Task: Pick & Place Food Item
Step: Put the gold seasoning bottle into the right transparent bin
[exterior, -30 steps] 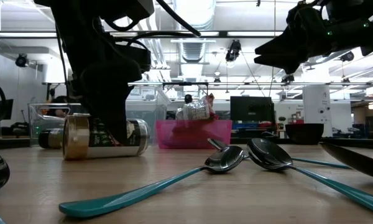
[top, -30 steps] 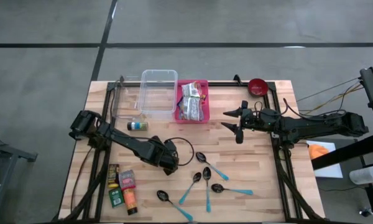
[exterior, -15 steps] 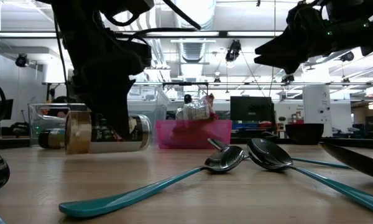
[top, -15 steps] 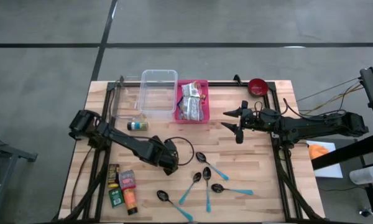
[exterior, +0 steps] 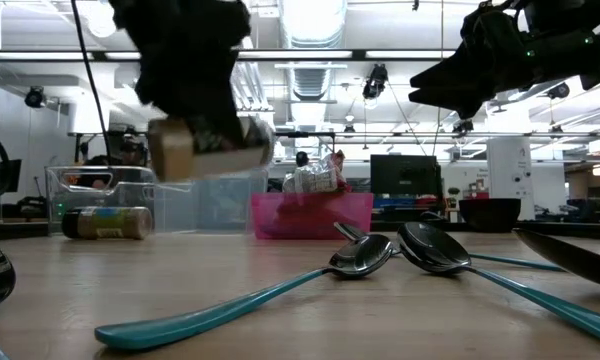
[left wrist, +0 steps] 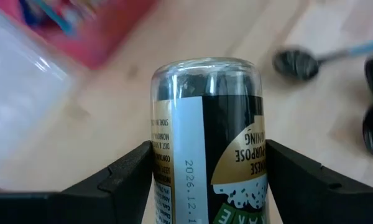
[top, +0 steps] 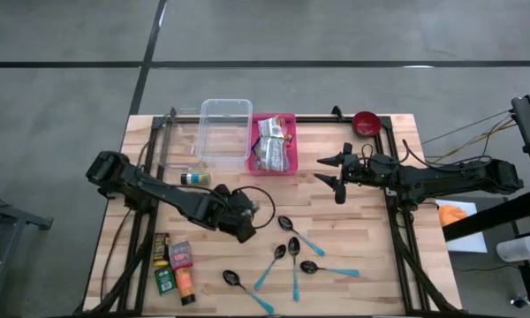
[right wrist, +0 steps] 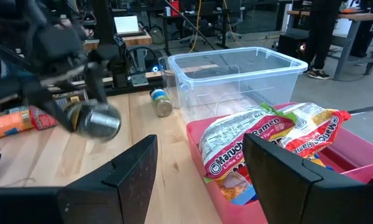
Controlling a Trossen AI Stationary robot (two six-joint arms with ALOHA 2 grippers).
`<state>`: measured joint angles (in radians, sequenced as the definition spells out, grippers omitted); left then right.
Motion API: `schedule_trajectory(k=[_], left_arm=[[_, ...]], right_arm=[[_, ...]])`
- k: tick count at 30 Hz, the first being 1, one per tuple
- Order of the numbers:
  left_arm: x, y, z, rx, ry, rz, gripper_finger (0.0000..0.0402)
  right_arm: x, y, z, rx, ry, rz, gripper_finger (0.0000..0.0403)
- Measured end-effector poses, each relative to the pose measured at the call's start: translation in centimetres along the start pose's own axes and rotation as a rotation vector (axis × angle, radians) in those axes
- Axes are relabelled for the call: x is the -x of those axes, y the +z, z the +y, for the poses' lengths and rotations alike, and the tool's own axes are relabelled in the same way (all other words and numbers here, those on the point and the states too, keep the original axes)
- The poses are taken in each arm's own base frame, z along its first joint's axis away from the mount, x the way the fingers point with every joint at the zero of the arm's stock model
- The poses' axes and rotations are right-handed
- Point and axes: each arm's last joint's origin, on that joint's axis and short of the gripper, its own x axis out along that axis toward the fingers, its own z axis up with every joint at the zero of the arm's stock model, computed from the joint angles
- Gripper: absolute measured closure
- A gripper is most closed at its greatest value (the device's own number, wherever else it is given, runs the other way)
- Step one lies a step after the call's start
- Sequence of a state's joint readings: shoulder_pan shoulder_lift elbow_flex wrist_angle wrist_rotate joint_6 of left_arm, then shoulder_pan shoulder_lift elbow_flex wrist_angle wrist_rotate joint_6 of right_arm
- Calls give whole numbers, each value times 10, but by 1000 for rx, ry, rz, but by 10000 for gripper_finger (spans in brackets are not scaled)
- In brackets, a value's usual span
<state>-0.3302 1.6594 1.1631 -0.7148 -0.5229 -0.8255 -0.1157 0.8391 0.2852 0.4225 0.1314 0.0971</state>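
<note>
- Left gripper (left wrist: pixel 205 180) is pinching a spice jar (left wrist: pixel 206 137) between its two dark fingers (left wrist: pixel 121 177), one pressing on each side of the jar's body.
- Jar is lying on its side in the grip, dark label with a gold band and a white strip showing in the left wrist view.
- In the low view the jar (exterior: pixel 212 148) is hanging clear of the table (exterior: pixel 280 300), lifted above the wood, gold cap end toward the picture's left.
- From above, the left gripper (top: pixel 238 212) is sitting over the middle of the table (top: pixel 371 265), in front of the clear bin (top: pixel 224 132) and pink bin (top: pixel 274 143).
- Pink bin is holding ramen packets (right wrist: pixel 267 146); clear bin is standing just beside it, on the left arm's side.
- A second small jar (top: pixel 194 178) is lying on its side on the wood near the clear bin's front corner, apart from the gripper.
- Teal-handled spoons (top: pixel 291 252) are lying scattered near the table's front edge, close to the left gripper's right.
- More food packets and bottles (top: pixel 175 265) are lying at the front left of the table.
- Right gripper (top: pixel 336 172) is hovering above the table's right half, fingers spread, holding nothing.
- A red bowl (top: pixel 365 122) is sitting at the far right corner.
</note>
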Motion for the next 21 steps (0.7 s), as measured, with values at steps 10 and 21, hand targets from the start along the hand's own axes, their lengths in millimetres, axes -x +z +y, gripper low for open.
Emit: schedule_trajectory(k=[10, 21], left_arm=[[37, 25, 25, 142, 137, -305, 133], [53, 64, 89, 397, 279, -452, 133]], right_arm=[[0, 0, 0, 0, 0, 0, 168], [0, 0, 0, 0, 0, 0, 168]])
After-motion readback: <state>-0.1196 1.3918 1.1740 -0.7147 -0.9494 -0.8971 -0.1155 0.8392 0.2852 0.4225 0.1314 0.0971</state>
